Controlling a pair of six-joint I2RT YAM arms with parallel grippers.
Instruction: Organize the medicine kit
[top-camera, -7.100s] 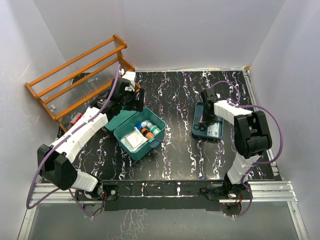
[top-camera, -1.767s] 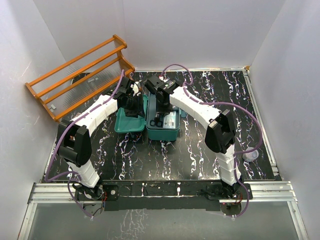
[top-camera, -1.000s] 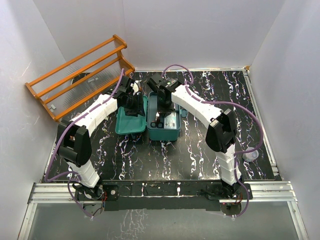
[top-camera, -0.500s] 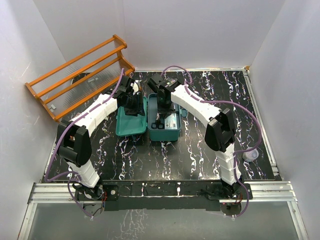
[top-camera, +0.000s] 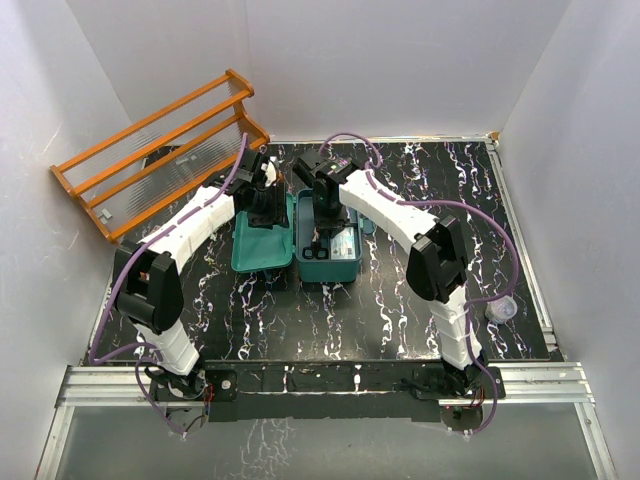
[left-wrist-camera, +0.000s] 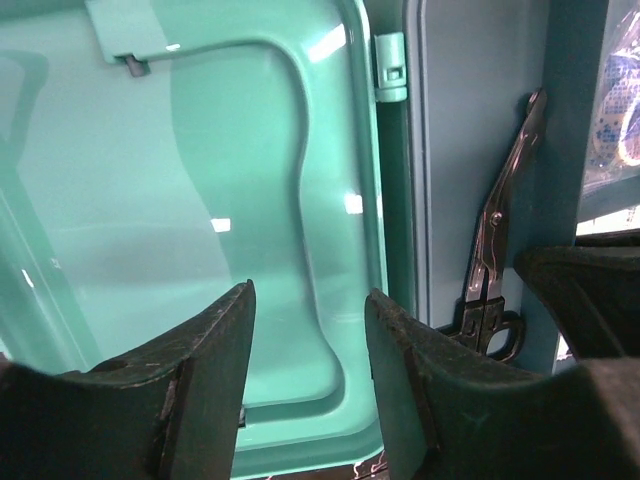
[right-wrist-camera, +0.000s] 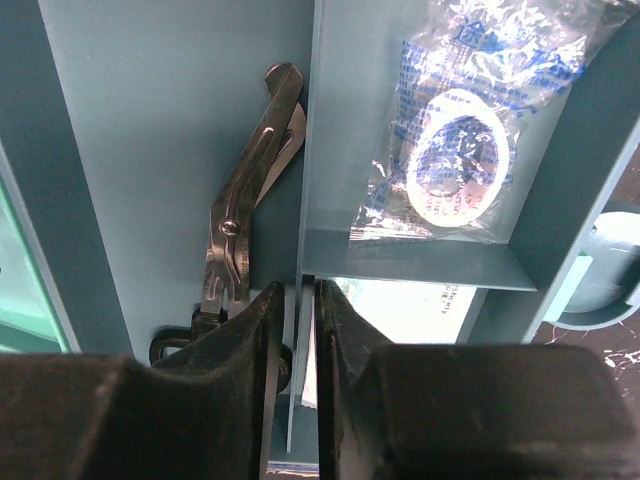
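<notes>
The medicine kit (top-camera: 262, 248) lies open, its pale teal lid (left-wrist-camera: 200, 200) flat on the left. A darker divided tray (top-camera: 345, 262) sits in the box and hides the box under it. Scissors (right-wrist-camera: 240, 220) lie in the tray's left compartment. A clear packet (right-wrist-camera: 455, 150) and a white paper packet (right-wrist-camera: 400, 320) fill the right compartments. My right gripper (right-wrist-camera: 297, 290) straddles the tray's thin divider, with slim gaps on both sides. Over the lid hovers my left gripper (left-wrist-camera: 310, 300), open and holding nothing.
An orange wooden rack (top-camera: 160, 150) leans at the back left. A small clear cup (top-camera: 500, 311) stands near the right edge of the table. White walls close in the sides and back. Both arms reach over the middle of the table.
My right fingers have parted slightly from the divider they were clamping. The left jaws have narrowed. The tray stays seated in the box, barely shifted.
</notes>
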